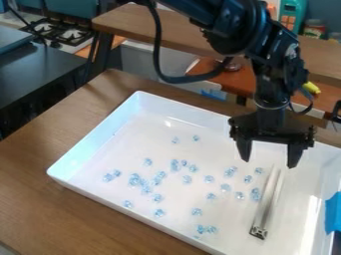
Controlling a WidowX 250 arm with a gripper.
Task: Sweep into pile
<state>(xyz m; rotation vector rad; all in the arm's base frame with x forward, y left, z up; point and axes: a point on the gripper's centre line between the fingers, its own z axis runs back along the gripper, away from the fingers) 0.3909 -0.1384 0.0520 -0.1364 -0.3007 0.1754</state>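
Observation:
The gripper [269,158] hangs over the right part of the white tray [143,127], its two fingers pointing down and spread wide with nothing between them. Below it, a long white and grey tool [268,201] lies in the tray, its dark-tipped end toward the tray's front edge and its other end just under the gripper. Several small clear-blue pieces [135,180] are scattered over the tray floor to the left of the tool, some in loose clusters at the left and middle. A few lie close beside the tool [255,194].
The tray's raised walls surround the pieces, and blue tape [333,213] is stuck at its right wall. The tray rests on a brown wooden table [40,164]. Behind it are a wooden shelf [133,22] and a stove [63,31] at the upper left.

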